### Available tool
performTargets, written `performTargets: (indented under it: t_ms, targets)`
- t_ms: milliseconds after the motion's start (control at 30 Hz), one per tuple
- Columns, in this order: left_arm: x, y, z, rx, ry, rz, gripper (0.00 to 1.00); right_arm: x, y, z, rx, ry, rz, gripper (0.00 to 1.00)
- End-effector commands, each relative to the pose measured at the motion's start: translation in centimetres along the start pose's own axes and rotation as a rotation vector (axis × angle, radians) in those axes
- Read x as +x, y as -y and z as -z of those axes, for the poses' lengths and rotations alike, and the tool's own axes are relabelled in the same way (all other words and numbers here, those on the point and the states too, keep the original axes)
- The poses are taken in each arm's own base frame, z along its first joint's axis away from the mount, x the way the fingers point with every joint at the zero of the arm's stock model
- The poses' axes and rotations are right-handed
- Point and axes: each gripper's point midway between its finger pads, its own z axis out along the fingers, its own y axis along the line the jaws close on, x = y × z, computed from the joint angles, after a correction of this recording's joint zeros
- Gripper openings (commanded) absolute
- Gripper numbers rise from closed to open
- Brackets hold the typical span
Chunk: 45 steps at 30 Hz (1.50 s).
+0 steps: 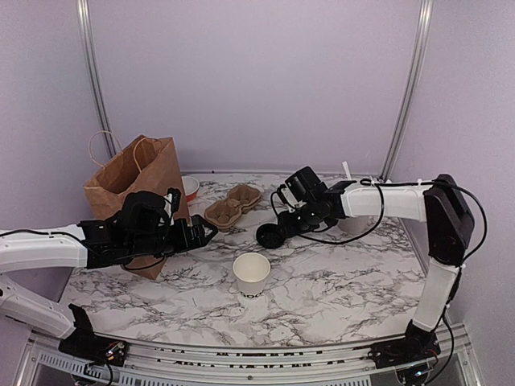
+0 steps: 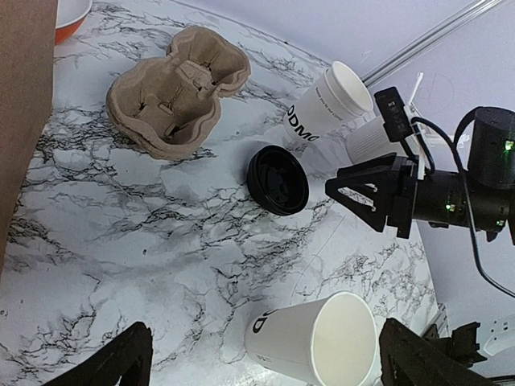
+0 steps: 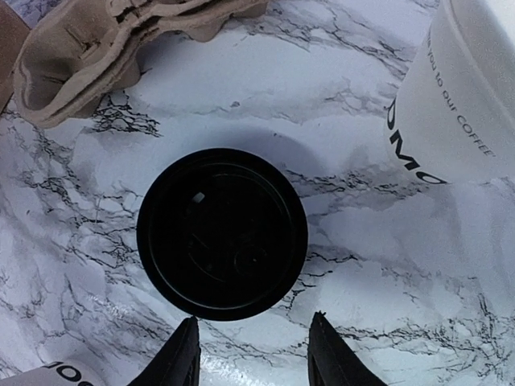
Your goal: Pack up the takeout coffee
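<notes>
A white paper cup with dark lettering [image 1: 251,273] stands open, without a lid, at the table's front centre. In the left wrist view this cup [image 2: 318,342] sits between my left gripper's wide-open fingers. My left gripper [image 1: 203,233] is open and empty, to the left of the cup. The round black lid [image 1: 269,236] lies flat on the marble by itself, also seen in the left wrist view [image 2: 278,179]. My right gripper [image 1: 287,226] is open and empty just right of the lid. In the right wrist view the lid [image 3: 221,233] lies just ahead of the gripper [image 3: 253,358].
A brown paper bag [image 1: 135,189] stands at the left. A cardboard cup carrier [image 1: 233,205] lies behind the lid. A second lettered white cup [image 2: 326,104] and a cup of utensils [image 2: 372,137] stand behind my right arm. A bowl with an orange-red band [image 1: 191,186] sits beside the bag.
</notes>
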Motion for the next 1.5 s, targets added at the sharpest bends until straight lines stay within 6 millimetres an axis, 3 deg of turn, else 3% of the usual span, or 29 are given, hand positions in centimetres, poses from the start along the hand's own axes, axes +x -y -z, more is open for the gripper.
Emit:
performTargets:
  t_ms: [0, 300, 967, 1300, 1467]
  targets:
    - [-0.3, 0.4, 0.2, 0.003, -0.009, 0.014, 0.99, -1.6, 0.2, -2.0, -0.024, 0.032, -0.043, 0.44]
    - [-0.2, 0.4, 0.2, 0.000, -0.011, 0.022, 0.99, -1.7, 1.7, -5.4, 0.040, 0.002, -0.053, 0.44]
    - [-0.4, 0.5, 0.4, 0.002, -0.006, 0.019, 0.99, -1.5, 3.3, -7.3, 0.124, -0.027, -0.049, 0.40]
    - [-0.3, 0.6, 0.0, 0.002, -0.015, 0.010, 0.99, -1.6, 3.1, -6.9, 0.116, -0.024, -0.050, 0.18]
    - [-0.4, 0.9, -0.2, 0.007, -0.020, 0.006, 0.99, -2.0, 3.0, -6.3, 0.110, -0.014, -0.049, 0.12]
